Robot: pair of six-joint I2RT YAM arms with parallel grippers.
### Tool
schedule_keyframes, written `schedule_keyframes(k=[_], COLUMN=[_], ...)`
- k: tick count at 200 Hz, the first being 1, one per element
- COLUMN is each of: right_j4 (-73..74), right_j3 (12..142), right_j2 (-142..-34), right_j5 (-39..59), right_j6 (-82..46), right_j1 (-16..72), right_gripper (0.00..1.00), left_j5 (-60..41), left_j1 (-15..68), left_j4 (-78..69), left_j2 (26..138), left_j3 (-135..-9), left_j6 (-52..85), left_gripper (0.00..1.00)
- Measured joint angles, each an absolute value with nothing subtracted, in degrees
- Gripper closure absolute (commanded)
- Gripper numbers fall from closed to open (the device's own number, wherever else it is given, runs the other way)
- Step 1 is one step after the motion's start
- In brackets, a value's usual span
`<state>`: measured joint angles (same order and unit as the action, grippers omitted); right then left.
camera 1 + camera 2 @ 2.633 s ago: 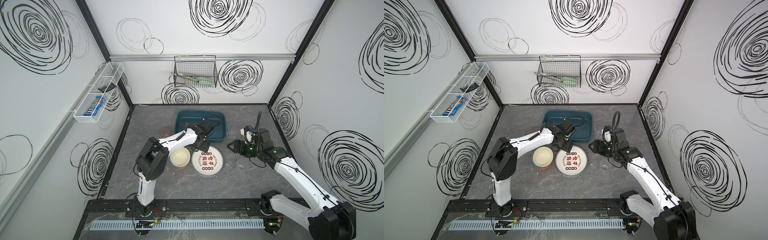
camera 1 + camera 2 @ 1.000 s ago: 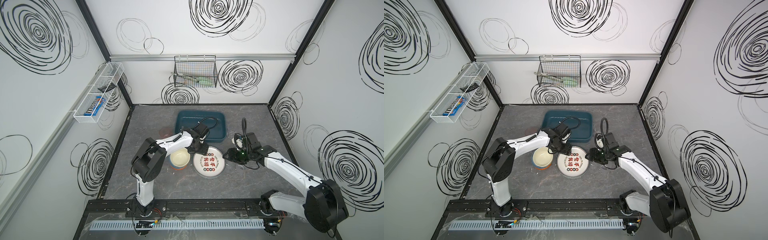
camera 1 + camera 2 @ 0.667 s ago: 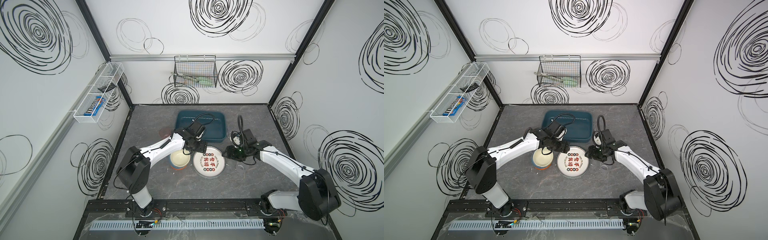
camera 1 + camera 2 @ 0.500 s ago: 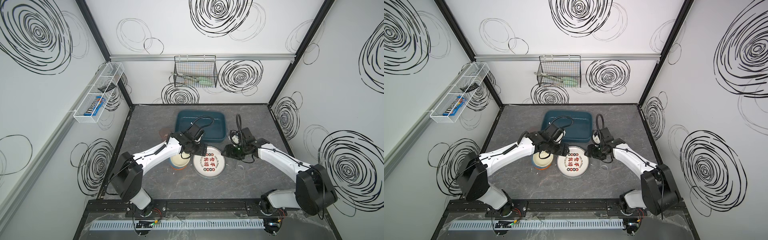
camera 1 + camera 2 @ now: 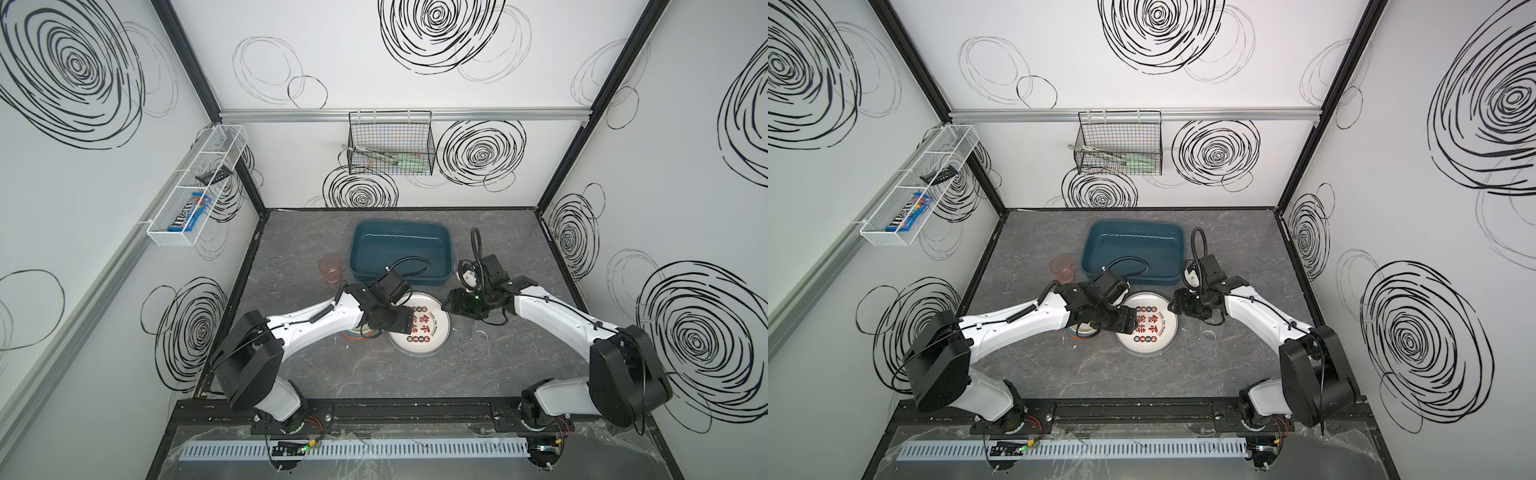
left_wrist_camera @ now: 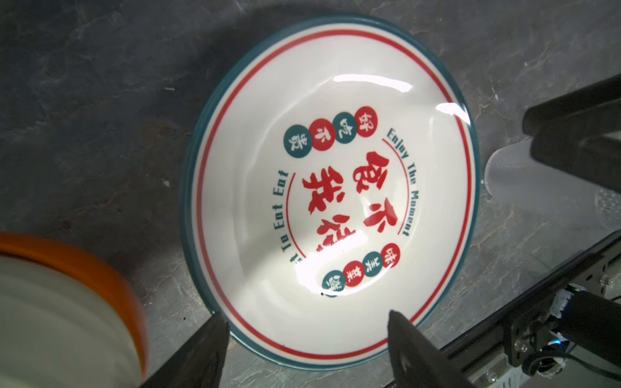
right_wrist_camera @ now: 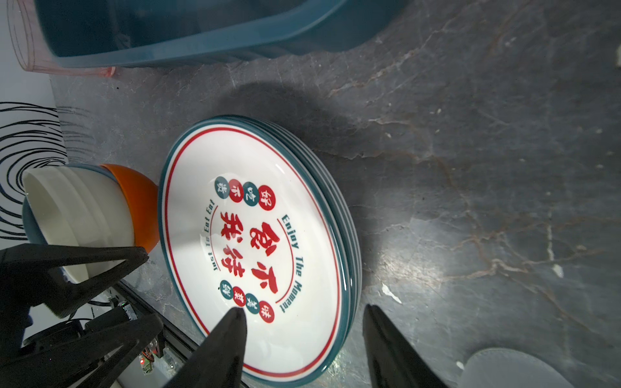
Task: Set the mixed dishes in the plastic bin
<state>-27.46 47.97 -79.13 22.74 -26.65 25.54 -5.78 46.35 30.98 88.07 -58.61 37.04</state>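
Grey tabletop (image 5: 415, 382); left hand (image 6: 305, 317), right hand (image 7: 302, 310) both agape, empty, at plate stack (image 5: 430, 338).

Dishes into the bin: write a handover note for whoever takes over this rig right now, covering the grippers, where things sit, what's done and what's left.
Left gripper: open, holding nothing, over the plate stack on the side of the nested bowls.
Right gripper: open, holding nothing, jaws astride the stack's rim on the other side.
Plates and bowls: on the table, close together.
Pink tumbler: on the table beside the bin.
Clear tumbler: right of the plates.
Done: no dish shows in the bin.
To do: plates, bowls, both tumblers.
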Motion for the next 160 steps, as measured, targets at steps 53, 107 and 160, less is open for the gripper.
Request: schedule_keyframes(k=[53, 107, 160], right_j4=[-27.38, -26.98, -26.55], right_j3=[47.94, 47.94, 47.94], right_j2=[-79.13, -79.13, -79.29], right_j5=[22.94, 23.18, 23.33], right_j6=[-26.68, -26.68, -26.63], right_j1=[25.54, 25.36, 25.17], right_gripper=[0.40, 0.40, 0.41], left_j5=[-1.96, 1.02, 1.48], left_j1=[46.52, 44.99, 43.33], left_j4=[30.79, 31.07, 31.59], left_j2=[88.86, 89.17, 89.14], left_j3=[-58.37, -57.36, -57.21], left_j6=[37.28, 37.04, 36.88], left_gripper=[0.22, 0.22, 0.22])
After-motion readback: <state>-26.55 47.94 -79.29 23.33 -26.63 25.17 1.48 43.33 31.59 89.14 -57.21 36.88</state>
